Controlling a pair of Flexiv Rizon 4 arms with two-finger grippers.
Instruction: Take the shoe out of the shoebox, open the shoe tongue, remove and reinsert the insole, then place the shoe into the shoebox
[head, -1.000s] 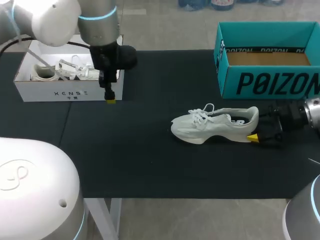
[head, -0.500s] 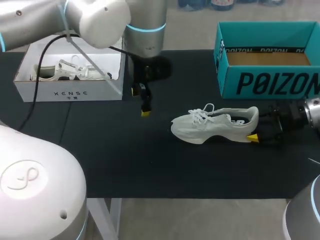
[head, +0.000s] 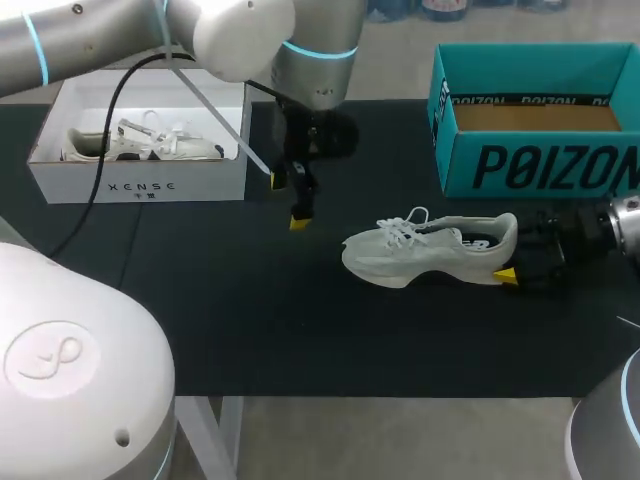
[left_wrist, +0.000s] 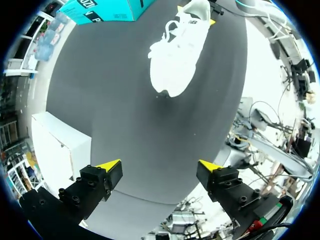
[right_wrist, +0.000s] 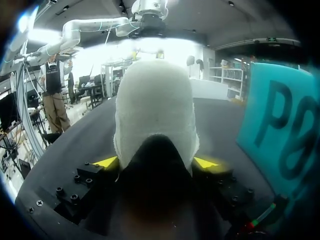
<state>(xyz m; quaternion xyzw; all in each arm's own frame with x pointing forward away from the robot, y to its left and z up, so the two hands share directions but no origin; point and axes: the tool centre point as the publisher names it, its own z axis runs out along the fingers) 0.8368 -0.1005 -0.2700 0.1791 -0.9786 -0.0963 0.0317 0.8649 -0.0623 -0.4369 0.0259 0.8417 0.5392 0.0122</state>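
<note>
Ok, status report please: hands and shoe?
Left hand open, above the mat, short of the shoe toe. Right hand shut on shoe heel. Nothing in between.

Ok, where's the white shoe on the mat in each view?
Head view: white shoe on the mat, right of centre.
Left wrist view: shoe well ahead of the open left claw.
Right wrist view: shoe's heel gripped in the right claw.
Shared landmark: teal shoebox beside it.

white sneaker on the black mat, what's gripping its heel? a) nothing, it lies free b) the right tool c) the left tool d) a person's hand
b: in the right wrist view the right tool has a yellow tip against each side of the heel of the white sneaker, while the left tool hangs open, apart from the toe.
</note>
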